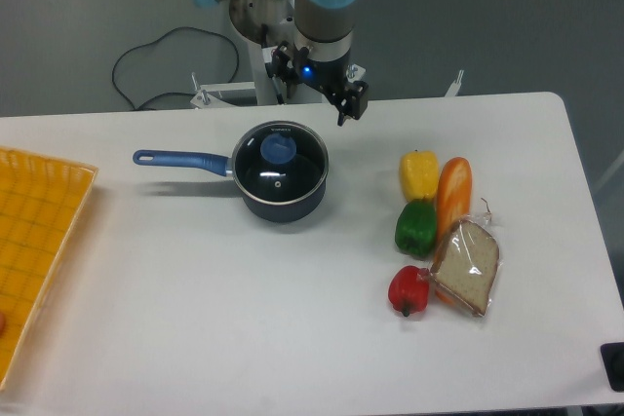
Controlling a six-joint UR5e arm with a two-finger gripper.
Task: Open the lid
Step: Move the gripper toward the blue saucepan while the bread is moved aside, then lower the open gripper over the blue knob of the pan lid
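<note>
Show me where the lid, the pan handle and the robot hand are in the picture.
lid (283,164): fixed camera, on the glass below the blue knob.
pan handle (180,158): fixed camera, middle of the long blue handle.
hand (344,114): fixed camera, at the fingertips, behind and right of the pan.

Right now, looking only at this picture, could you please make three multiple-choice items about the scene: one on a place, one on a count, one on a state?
1. Where is the bagged bread slice?
A. In the yellow tray
B. On the table's right part, beside the peppers
C. Inside the saucepan

2. How many peppers lie on the table?
A. Two
B. Four
C. Six

3. Where is the lid?
A. Resting on the saucepan
B. Held in the claw
C. Flat on the table

Answers:
1 B: it lies next to the red pepper.
2 B: yellow, orange, green and red.
3 A: the claw hangs above and right of it, apart.
</note>
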